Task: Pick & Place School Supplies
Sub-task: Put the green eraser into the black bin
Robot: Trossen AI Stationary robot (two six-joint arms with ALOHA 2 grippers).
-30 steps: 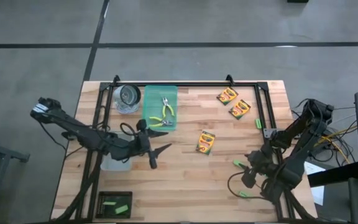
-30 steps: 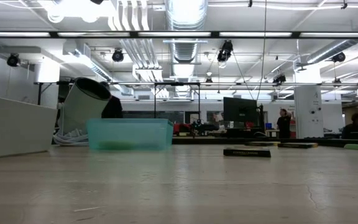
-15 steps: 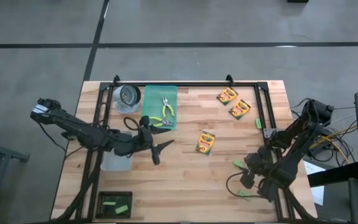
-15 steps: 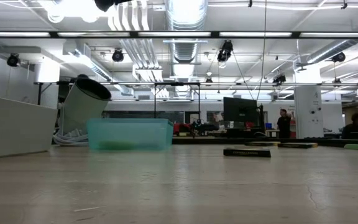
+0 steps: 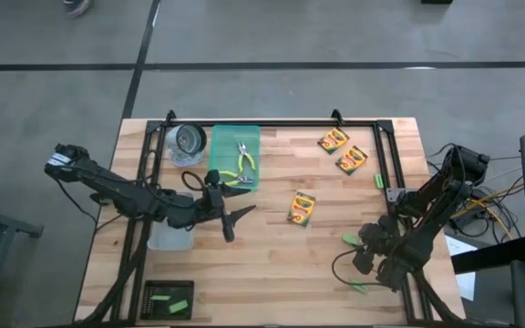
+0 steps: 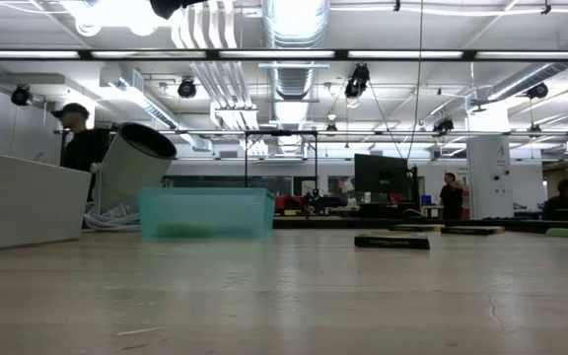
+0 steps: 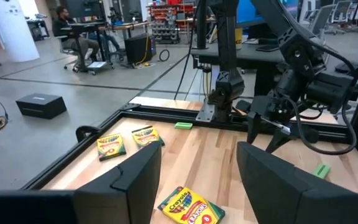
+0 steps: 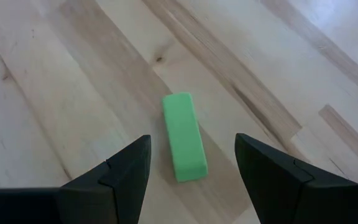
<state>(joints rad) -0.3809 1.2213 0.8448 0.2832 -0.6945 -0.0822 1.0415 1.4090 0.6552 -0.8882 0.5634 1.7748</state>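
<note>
Your right pincer (image 5: 365,261) hangs low over the near right part of the bench (image 5: 272,264), fingers spread wide, and in its wrist view a green block (image 8: 184,137) lies flat on the wood between the two fingers (image 8: 120,177), touched by neither. From above you see two green blocks on that side, one (image 5: 350,240) just beyond the pincer and one (image 5: 361,287) just nearer than it; you cannot tell from the high view which of them sits between the fingers. One more green block lies by the right rail of the black frame (image 5: 272,123), farther back. Your left pincer (image 5: 233,223) hangs over the left middle of the bench, also spread wide and holding nothing, pointing to the right toward a crayon box (image 5: 302,208) that lies flat near the centre of the bench. The other two crayon boxes (image 5: 334,140) lie side by side at the far right, well apart from both arms. Both pliers (image 5: 243,156) rest in the teal tray (image 5: 219,146) at the far left, one behind the other, with a clear round container (image 5: 188,145) just to the tray's left. A dark flat holder (image 5: 168,299) with green pieces in it sits at the near left corner.
</note>
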